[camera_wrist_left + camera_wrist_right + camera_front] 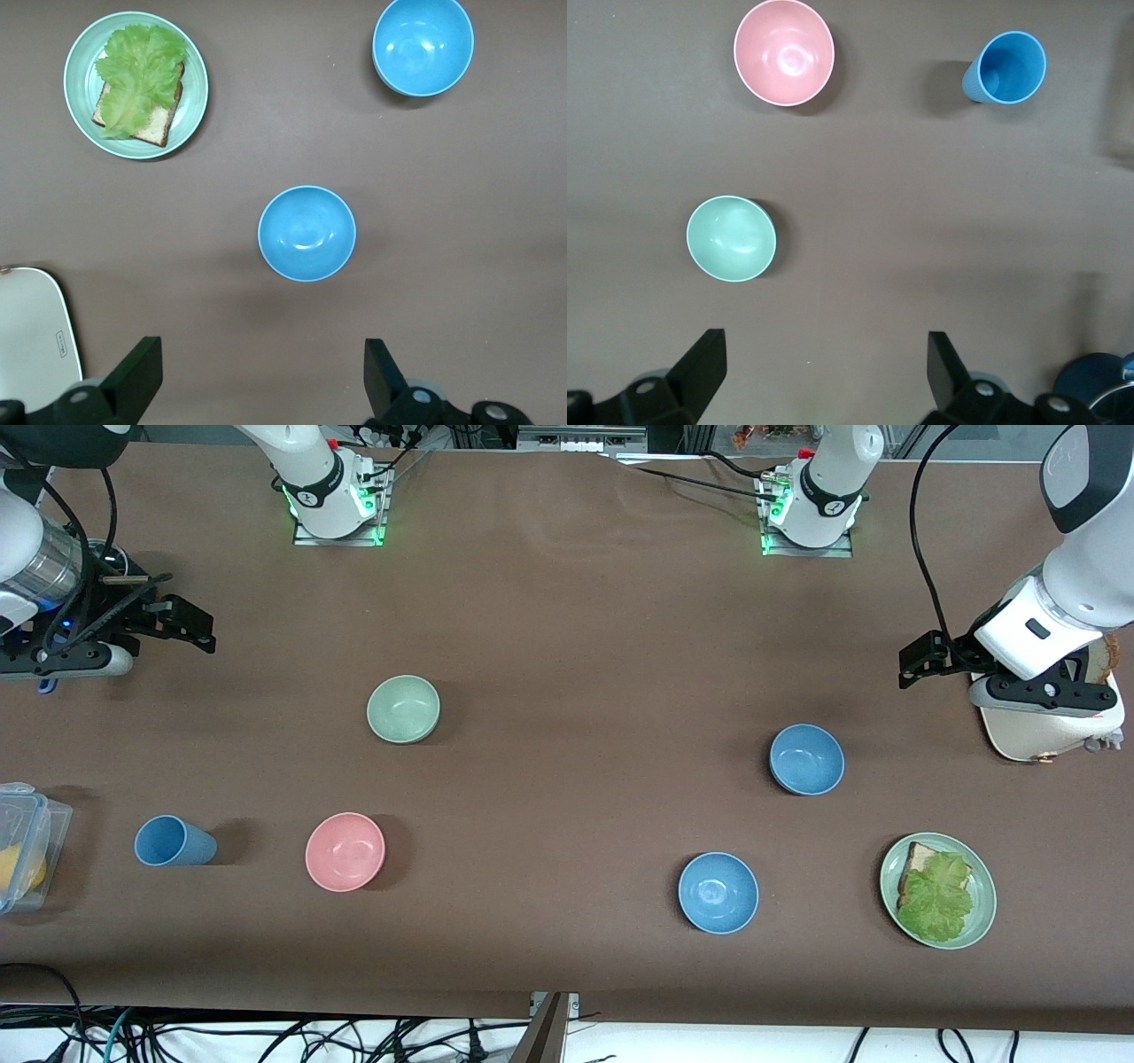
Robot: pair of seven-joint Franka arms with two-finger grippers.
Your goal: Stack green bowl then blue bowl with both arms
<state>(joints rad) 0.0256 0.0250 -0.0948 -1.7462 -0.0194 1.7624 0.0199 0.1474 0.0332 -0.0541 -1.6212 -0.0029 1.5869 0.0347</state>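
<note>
The pale green bowl (403, 708) sits upright and empty toward the right arm's end of the table; it also shows in the right wrist view (732, 238). The duller steel-blue bowl (806, 759) sits upright and empty toward the left arm's end; it also shows in the left wrist view (306, 233). My right gripper (199, 627) is open and empty over bare table at the right arm's end (826, 350). My left gripper (912, 662) is open and empty over the table at the left arm's end (263, 354). Neither gripper touches a bowl.
A brighter sky-blue bowl (718, 892) and a green plate (978, 921) with bread and lettuce lie nearer the front camera. So do a pink bowl (345, 851) and a blue cup (173, 841). A cream tray (1036, 731) lies under the left arm. A clear container (22, 841) stands at the right arm's end.
</note>
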